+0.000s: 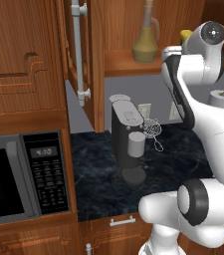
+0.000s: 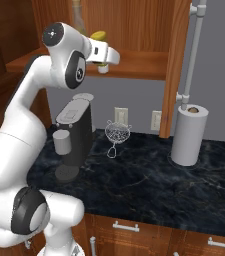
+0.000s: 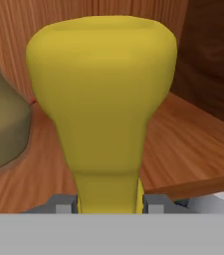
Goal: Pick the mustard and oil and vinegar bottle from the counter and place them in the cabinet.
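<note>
My gripper is shut on the mustard, its dark fingertips pinching the bottle's narrow end while the broad yellow body points away from the hand. The mustard is held up at the open cabinet, over its shelf board; I cannot tell whether it touches the board. The oil and vinegar bottle stands upright on that shelf, and its olive-gold base sits just left of the mustard. The arm hides most of the mustard in the left base view.
The cabinet door with its silver bar handle hangs open at the left. On the dark counter below stand a coffee machine, a wire strainer and a paper towel roll. A microwave is built in at the left.
</note>
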